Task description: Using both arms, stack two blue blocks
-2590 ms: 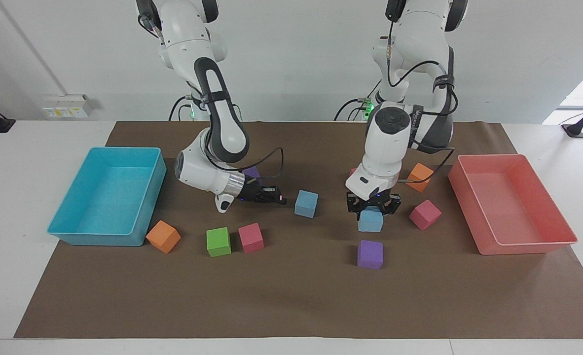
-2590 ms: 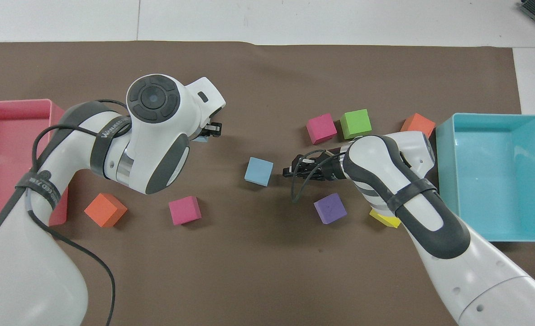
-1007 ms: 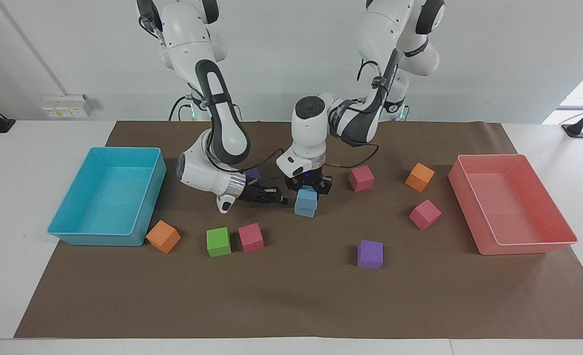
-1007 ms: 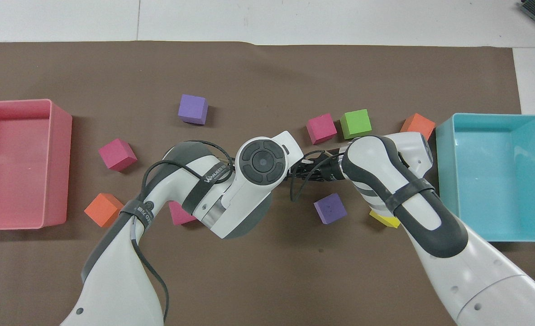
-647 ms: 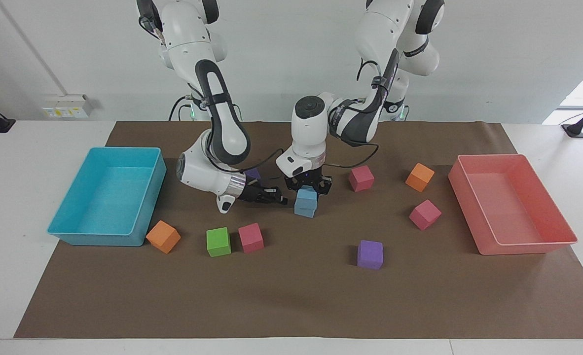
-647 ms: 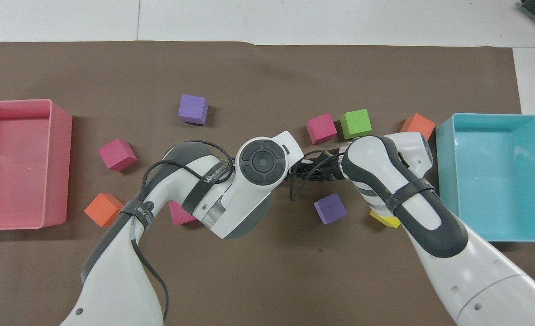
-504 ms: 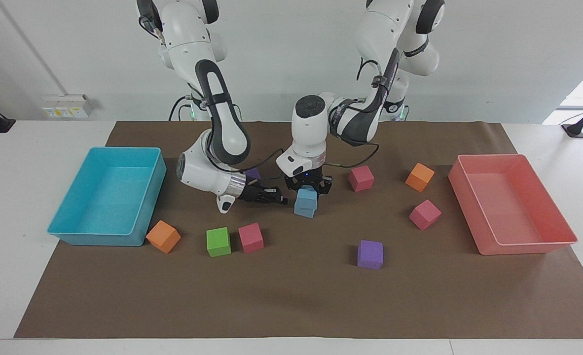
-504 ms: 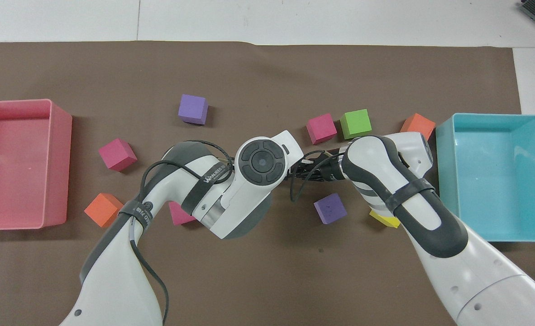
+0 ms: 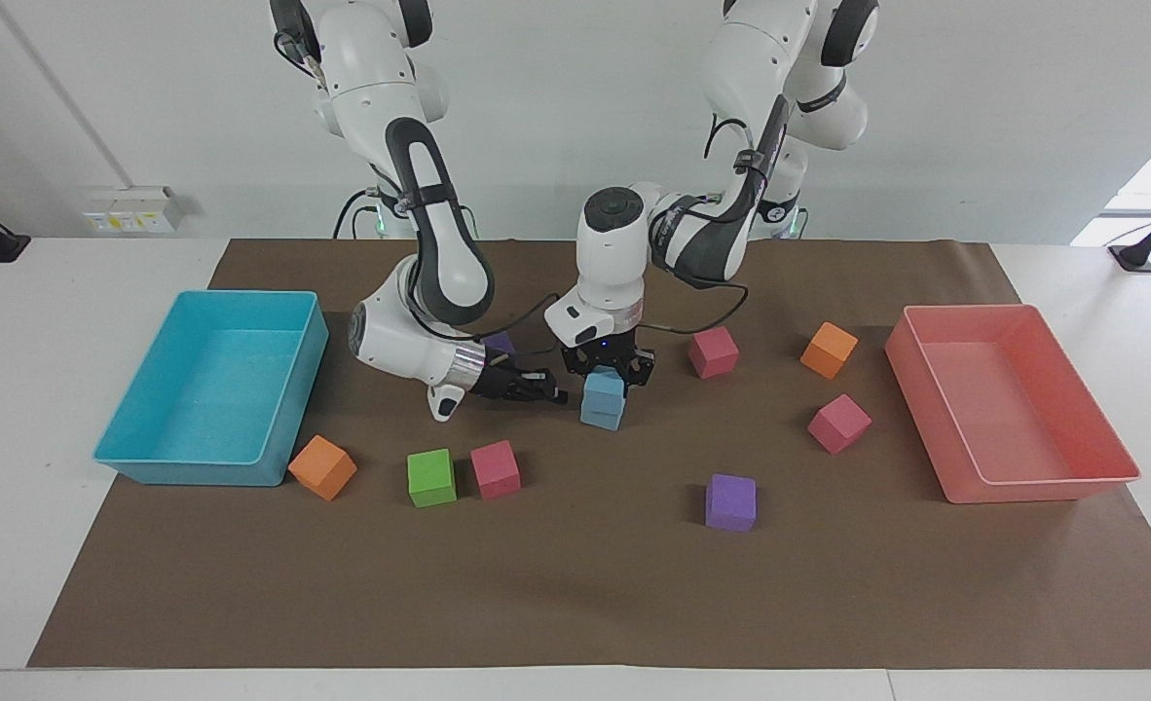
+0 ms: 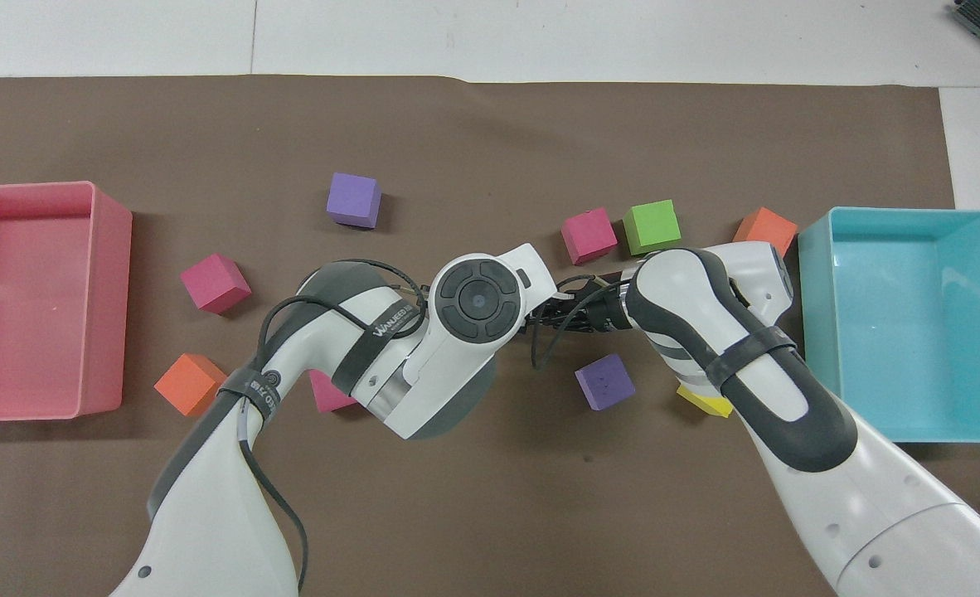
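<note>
1. Two white robot arms reach over a brown mat (image 9: 575, 584) on a white worktop (image 9: 69, 389).
2. The left hand (image 9: 607, 375), coming from the left arm's end of the worktop, points straight down near the middle of the mat, clamped on the upper blue block (image 9: 604, 387).
3. That upper blue block sits on the lower blue block (image 9: 601, 416), which rests on the mat; the two are lined up closely as a stack.
4. In the overhead view the left arm's wrist covers both blue blocks, so they show only in the facing view.
5. The right hand (image 9: 548, 393) slants down low just beside the stack, its tip pointing at it, with its fingers pressed together and holding nothing. Whether the tip touches the lower blue block cannot be told.
6. A turquoise tray (image 9: 147, 458) stands at the right arm's end of the mat, a pink tray (image 9: 1023, 487) at the left arm's end.
7. Loose cubes lie around. An orange cube (image 9: 322, 467), a green cube (image 9: 431, 477) and a pink cube (image 9: 495, 469) sit in a row farther from the robots than the right hand.
8. A purple cube (image 9: 730, 502) lies alone, farther from the robots than the stack.
9. Toward the pink tray lie two more pink cubes (image 9: 713, 351) and a second orange cube (image 9: 829, 350).
10. Another purple cube (image 10: 605, 381) and a yellow cube (image 10: 703, 402) lie by the right arm, nearer to the robots than the right hand.
</note>
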Robot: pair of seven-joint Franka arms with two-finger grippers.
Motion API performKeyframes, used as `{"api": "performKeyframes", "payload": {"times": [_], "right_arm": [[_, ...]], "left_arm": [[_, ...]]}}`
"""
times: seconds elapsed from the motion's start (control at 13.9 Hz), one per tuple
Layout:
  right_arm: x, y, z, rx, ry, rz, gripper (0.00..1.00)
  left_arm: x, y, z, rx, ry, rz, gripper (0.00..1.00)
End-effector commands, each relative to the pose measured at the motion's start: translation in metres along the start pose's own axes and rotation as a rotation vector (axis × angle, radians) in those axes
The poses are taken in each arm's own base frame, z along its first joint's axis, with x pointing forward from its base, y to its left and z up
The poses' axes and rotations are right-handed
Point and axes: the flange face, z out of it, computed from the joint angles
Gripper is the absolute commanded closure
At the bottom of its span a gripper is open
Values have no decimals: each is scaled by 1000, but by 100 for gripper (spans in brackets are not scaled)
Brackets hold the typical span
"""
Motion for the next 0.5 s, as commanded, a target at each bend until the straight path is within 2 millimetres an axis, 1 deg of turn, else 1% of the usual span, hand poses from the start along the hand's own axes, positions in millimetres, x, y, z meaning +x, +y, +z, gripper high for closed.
{"api": "performKeyframes", "payload": {"times": [0.0, 0.29, 0.43], "right_arm": [[0, 1, 1, 25, 13, -19, 100], [1, 1, 1, 25, 15, -19, 100], [1, 2, 1, 24, 14, -17, 100]], "left_arm": [[-9, -4, -4, -18, 8, 24, 77], [-9, -2, -6, -29, 11, 26, 77], [-8, -4, -11, -34, 18, 28, 77]]}}
